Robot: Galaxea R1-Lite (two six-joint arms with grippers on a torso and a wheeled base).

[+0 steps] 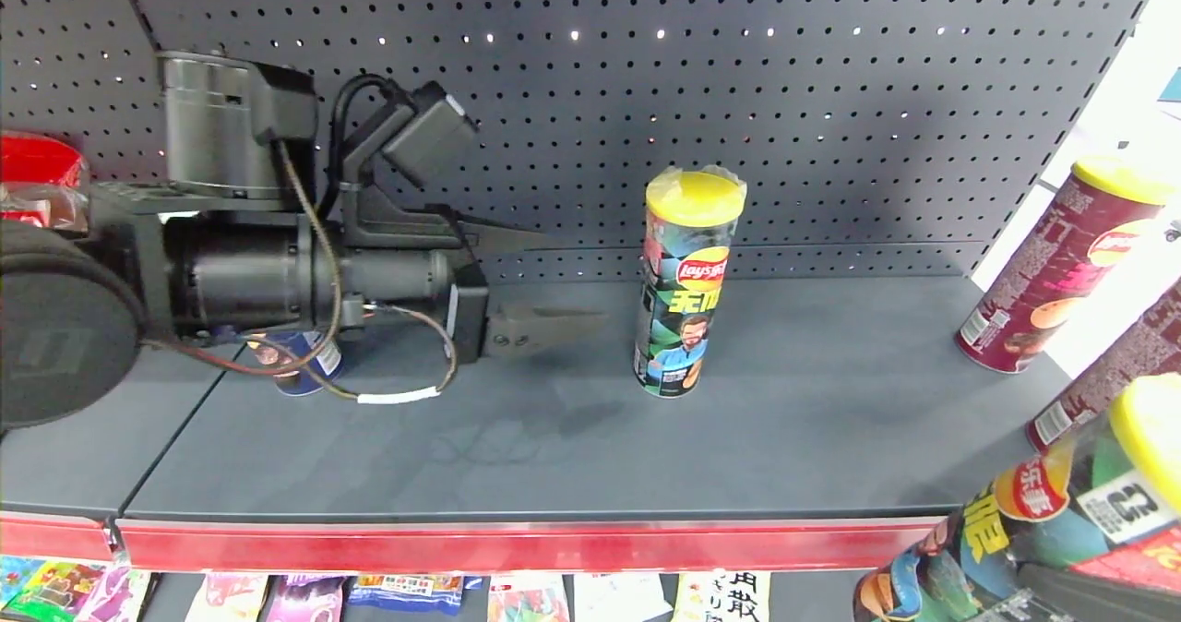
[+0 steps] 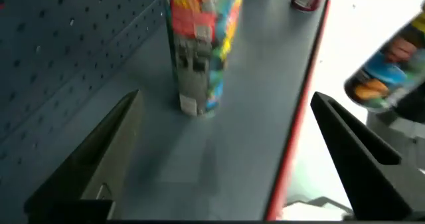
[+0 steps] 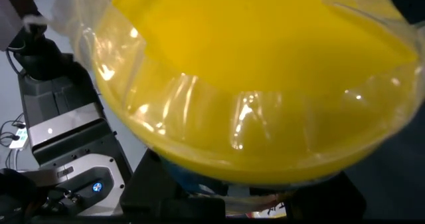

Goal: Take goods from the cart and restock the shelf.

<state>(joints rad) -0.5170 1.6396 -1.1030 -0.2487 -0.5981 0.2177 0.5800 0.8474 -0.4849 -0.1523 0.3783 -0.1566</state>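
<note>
Standing upright near the middle of the grey shelf (image 1: 517, 437), one yellow-lidded chip can (image 1: 687, 281) counts as stocked. It sits clear of the pegboard (image 1: 830, 96) behind it, with bare shelf on both sides.

The left gripper (image 1: 577, 276) lies level just above the shelf, pointing at this can. Its jaws are released and spread wide, near the can but not touching it. In the left wrist view the same can (image 2: 199, 44) stands ahead of the two parted fingers (image 2: 99, 157).

A blue can (image 1: 295, 364) is half hidden behind the left arm. Two dark red cans (image 1: 1052, 271) are at the shelf's right end.

A second chip can (image 1: 1043, 511), tilted and with its yellow lid (image 3: 252, 71) wrapped in clear film, hangs low at the right by the right gripper (image 1: 1075, 602), in front of the shelf's red edge. That gripper is clamped on it.

Judged progress: one placement looks complete, with the left arm free of its load. The second can is not yet on the shelf, and the wide bare stretches suggest most of the restocking remains.
</note>
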